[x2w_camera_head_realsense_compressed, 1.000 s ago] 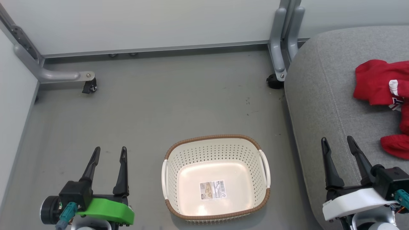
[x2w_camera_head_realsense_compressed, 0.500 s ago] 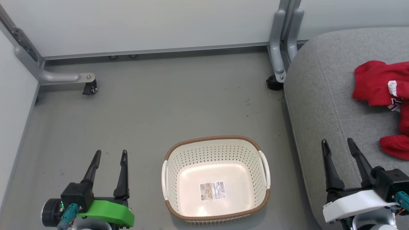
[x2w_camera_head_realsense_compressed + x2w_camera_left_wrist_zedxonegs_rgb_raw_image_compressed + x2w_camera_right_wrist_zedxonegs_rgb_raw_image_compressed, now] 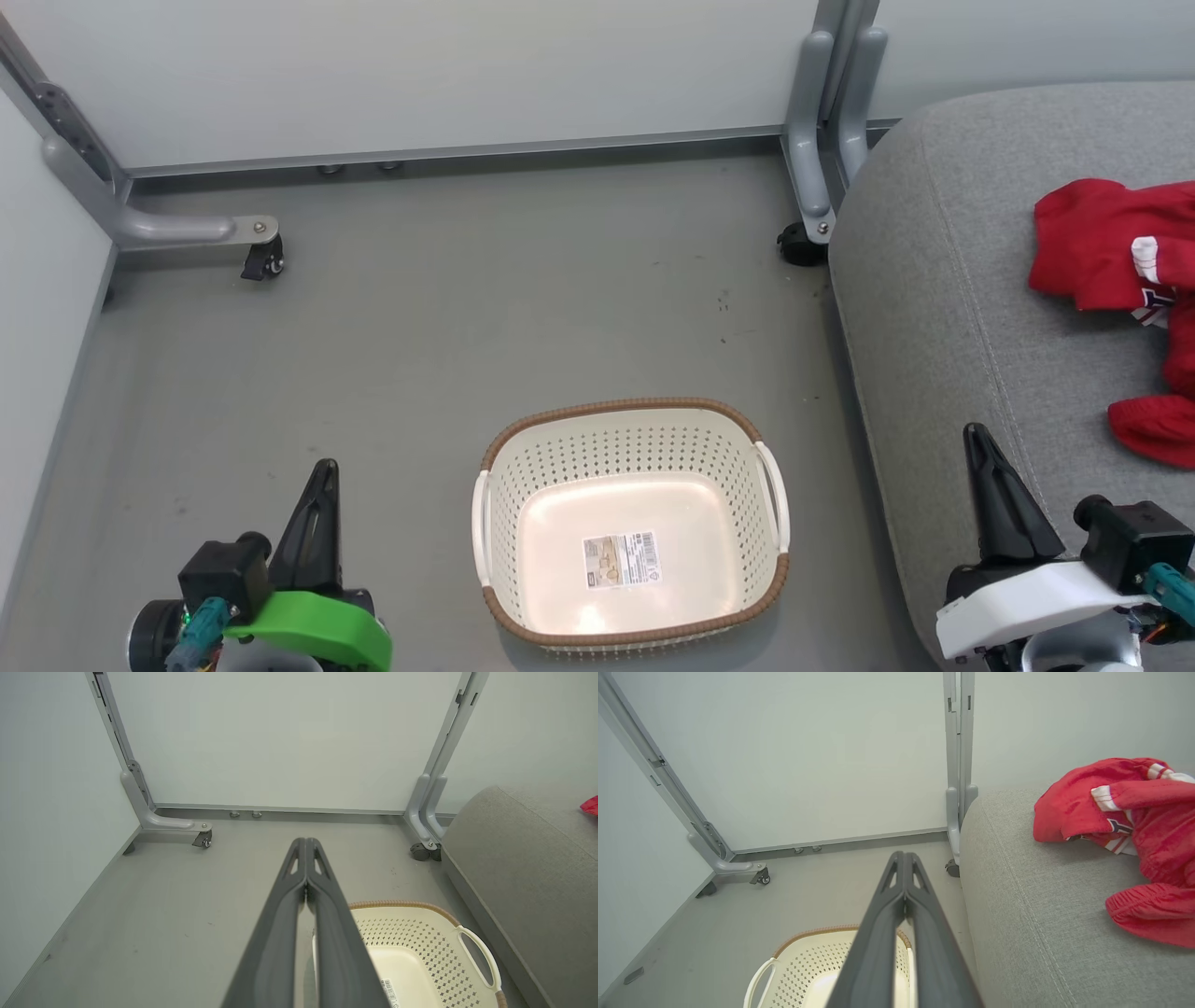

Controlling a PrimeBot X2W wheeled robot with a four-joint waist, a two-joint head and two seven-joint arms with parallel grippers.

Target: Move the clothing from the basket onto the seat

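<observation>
item: clothing (image 3: 1111, 245), two bright-red garments, one with white striped trim and lettering. lies crumpled on the seat (image 3: 934, 308), toward its right side, partly cut off by the picture edge.
handling, as judged: light, soft and limp, so it sags when lifted. not fragile. best pinched at a raised fold or the gathered hem.
basket (image 3: 621, 408): cream, perforated, on the floor (image 3: 420, 327) just beside the seat. holds a label (image 3: 621, 558) and no garment. transfer not yet made.
left gripper (image 3: 325, 469): fingers pressed together, empty, left of the basket.
right gripper (image 3: 977, 435): fingers pressed together, empty, at the seat's near edge, apart from the clothing.
</observation>
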